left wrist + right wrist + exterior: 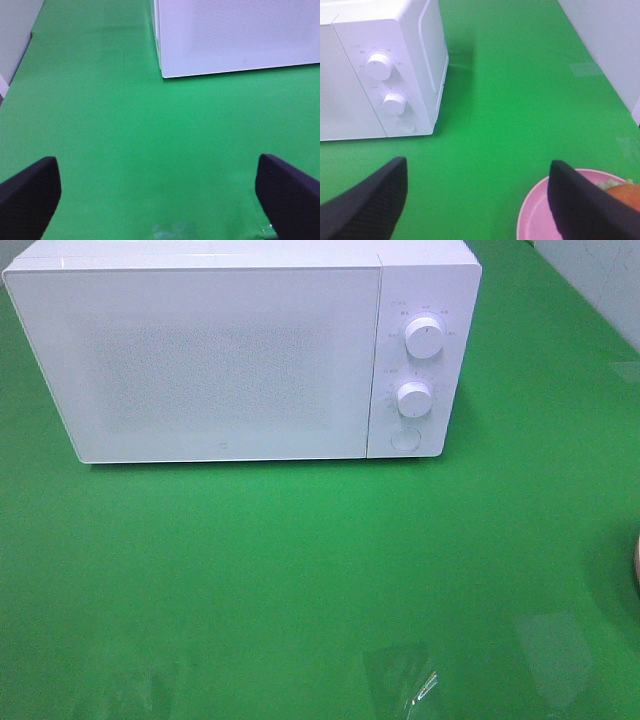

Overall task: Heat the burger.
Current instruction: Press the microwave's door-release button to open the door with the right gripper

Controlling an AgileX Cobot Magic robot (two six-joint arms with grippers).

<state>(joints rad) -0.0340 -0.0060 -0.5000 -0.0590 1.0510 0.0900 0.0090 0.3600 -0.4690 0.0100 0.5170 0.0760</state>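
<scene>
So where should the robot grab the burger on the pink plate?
Probably the round sides of the burger, coming down from above with the open right gripper. It sits on the pink plate, whose raised rim would block a low approach. Most of it is hidden, so that's a guess.

We are seeing a white microwave (220, 360) sitting door-shut toward the green worktop's (300, 570) far edge, two knobs (425, 337) lining its right panel, while a pink plate (540, 215) is resting near the right edge.
</scene>
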